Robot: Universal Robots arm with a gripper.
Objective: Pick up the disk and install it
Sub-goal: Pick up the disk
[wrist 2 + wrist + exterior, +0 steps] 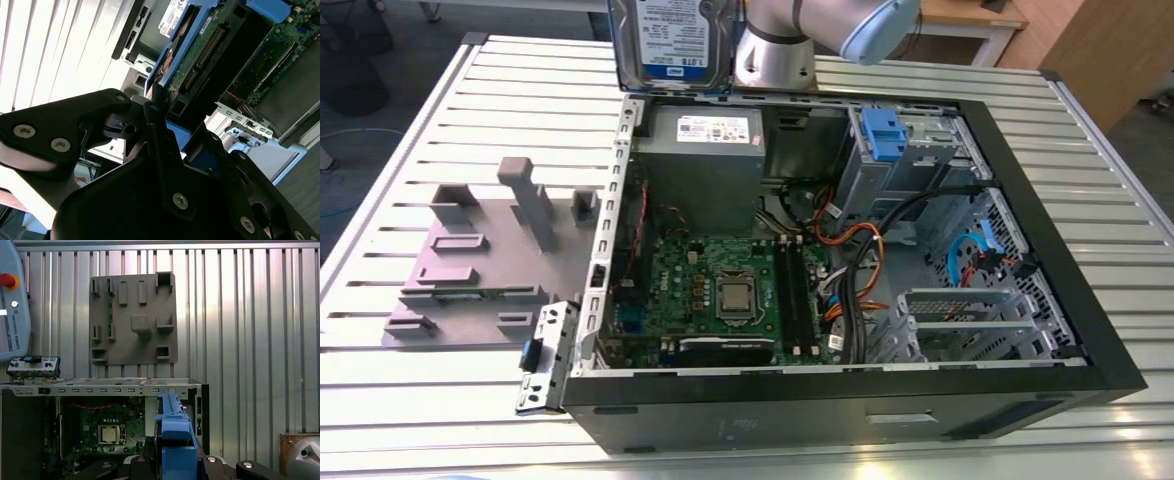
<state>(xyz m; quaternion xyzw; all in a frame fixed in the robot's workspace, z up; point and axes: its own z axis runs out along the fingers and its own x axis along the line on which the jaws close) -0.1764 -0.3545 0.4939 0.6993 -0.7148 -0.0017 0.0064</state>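
Observation:
The disk point(670, 40) is a silver drive with a blue-and-white label. It hangs upright in the air over the far edge of the open computer case point(854, 400), beside the arm's silver base. In the second wrist view my gripper point(159, 125) is shut on the disk point(200, 47), whose green underside, connector and blue rails show between the black fingers point(152, 117). The first wrist view looks along the disk's blue rail point(172, 440) down into the case.
Inside the case are a green motherboard point(720, 290), a grey power supply box point(700, 150), cables and a blue-tabbed drive bay point(881, 135). A grey slotted fixture plate point(480, 260) lies on the slatted metal table point(520, 90). A small panel part point(540, 355) lies by the case.

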